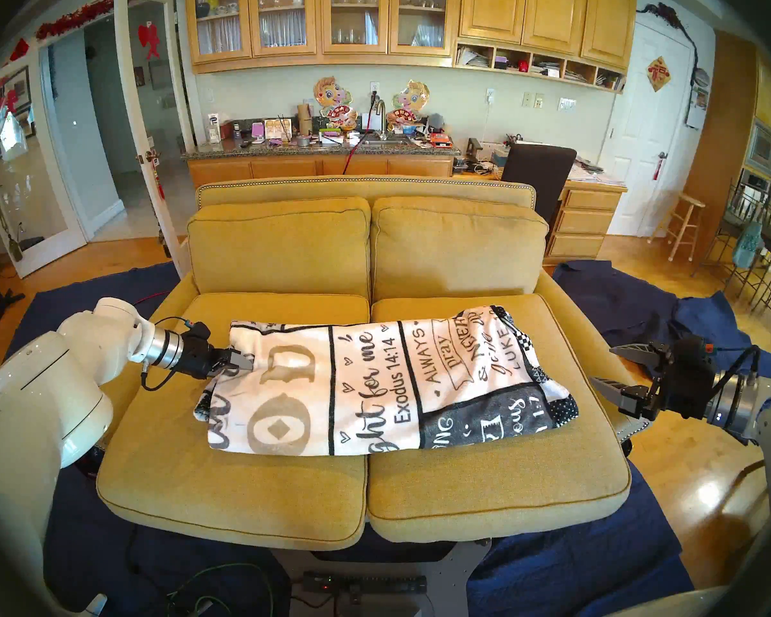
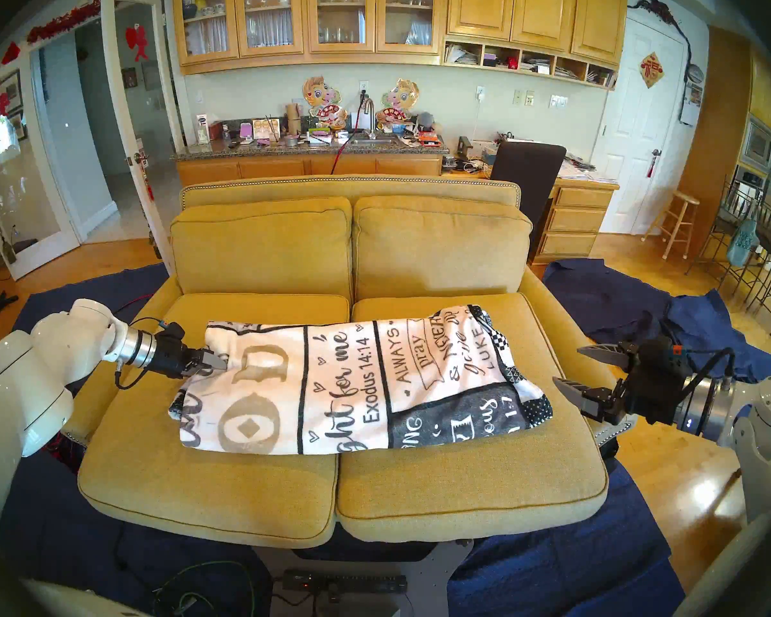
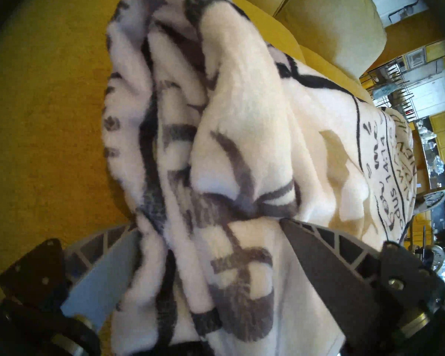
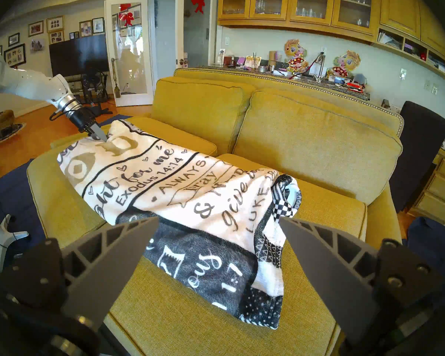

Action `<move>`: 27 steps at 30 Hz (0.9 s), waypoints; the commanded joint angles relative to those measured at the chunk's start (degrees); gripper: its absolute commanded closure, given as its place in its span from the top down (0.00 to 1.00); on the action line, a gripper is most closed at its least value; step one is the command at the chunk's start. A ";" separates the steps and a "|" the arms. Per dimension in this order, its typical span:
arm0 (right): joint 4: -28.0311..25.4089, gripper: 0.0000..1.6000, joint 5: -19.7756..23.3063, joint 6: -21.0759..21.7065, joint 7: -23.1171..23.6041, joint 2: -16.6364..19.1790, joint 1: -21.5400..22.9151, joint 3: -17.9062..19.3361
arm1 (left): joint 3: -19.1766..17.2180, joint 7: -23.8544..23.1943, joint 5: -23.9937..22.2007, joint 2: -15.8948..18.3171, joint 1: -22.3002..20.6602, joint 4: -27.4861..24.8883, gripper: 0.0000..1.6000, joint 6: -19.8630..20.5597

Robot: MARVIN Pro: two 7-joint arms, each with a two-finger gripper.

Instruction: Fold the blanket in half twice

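Fleece bunched between the spread fingers of the left gripper [image 3: 208, 247] could be caught unevenly, apparently several layers deep. The blanket [image 1: 375, 380] is laid across the sofa [image 1: 464, 482] seat; the right gripper [image 1: 615, 371] is held apart, empty, beyond its end.

A yellow sofa [image 1: 286, 505] stands on dark blue cloths [image 1: 633, 309]. Behind it are a cluttered counter [image 1: 321, 151], wooden cabinets [image 1: 312, 19] and a black chair [image 1: 539, 175].

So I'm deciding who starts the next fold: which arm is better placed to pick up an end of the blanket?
Left. The left gripper is open with the blanket bunched between its fingers; the right gripper hangs open beside the sofa, clear of the cloth.
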 commanded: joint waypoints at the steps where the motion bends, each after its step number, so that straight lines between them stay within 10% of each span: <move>1: -0.60 1.00 0.19 -0.14 0.08 0.04 0.46 1.41 | -0.54 -3.50 -0.78 -0.16 -0.86 0.06 1.00 2.02; 15: -0.58 1.00 0.19 -0.15 0.07 0.06 0.47 1.37 | -2.99 -0.36 -3.69 0.23 -0.35 -0.31 1.00 7.23; 20: -0.58 1.00 0.19 -0.15 0.07 0.06 0.48 1.37 | -3.85 1.24 -4.75 0.30 0.06 -0.85 0.52 8.61; 27: -0.58 1.00 0.19 -0.15 0.07 0.06 0.48 1.37 | -4.58 2.33 -5.90 0.75 0.85 -2.20 0.40 10.05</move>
